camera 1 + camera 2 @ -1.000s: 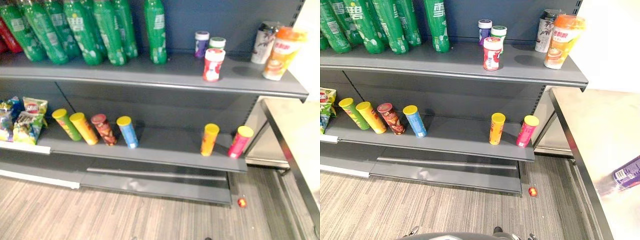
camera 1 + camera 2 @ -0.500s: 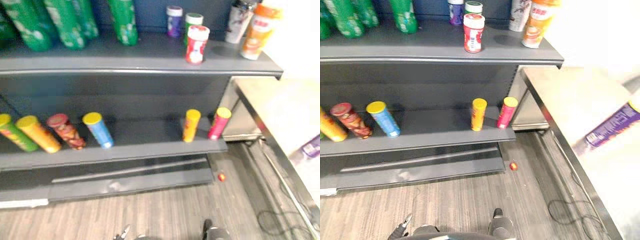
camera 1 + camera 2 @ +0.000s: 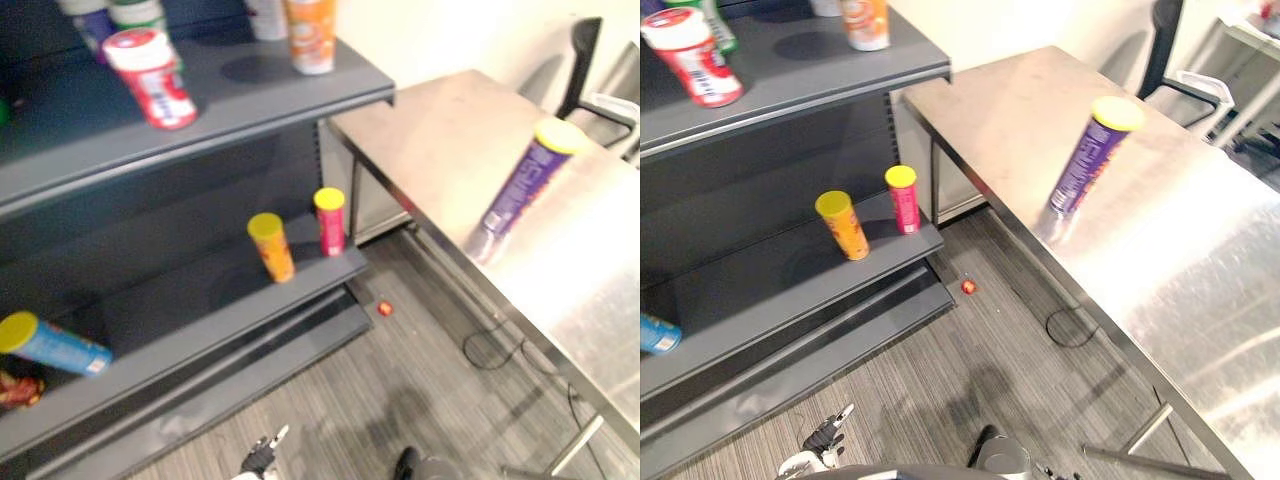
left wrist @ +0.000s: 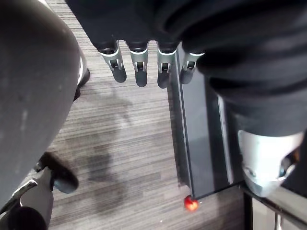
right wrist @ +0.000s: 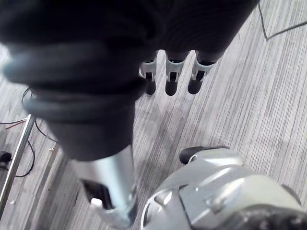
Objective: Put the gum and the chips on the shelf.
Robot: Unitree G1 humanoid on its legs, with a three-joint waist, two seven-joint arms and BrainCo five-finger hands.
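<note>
A purple chips can (image 3: 520,190) with a yellow lid stands upright on the steel table (image 3: 450,130) to the right of the shelf unit. A red and white gum bottle (image 3: 152,78) stands on the upper shelf (image 3: 250,110), with other gum bottles behind it. My left hand (image 4: 140,67) hangs low over the floor beside the shelf's base, fingers straight and holding nothing. My right hand (image 5: 171,79) also hangs over the striped floor, fingers straight and holding nothing. Both hands are far from the can and the bottle.
On the lower shelf (image 3: 200,320) stand an orange can (image 3: 272,246), a pink can (image 3: 330,220) and a blue can (image 3: 55,345). An orange cup (image 3: 312,35) sits on the upper shelf's right end. A small red ball (image 3: 384,308) lies on the floor. A chair (image 3: 590,70) stands behind the table.
The camera has swung to the right: the shelf has slid to the left of the picture and the steel table with the purple can has come fully into view.
</note>
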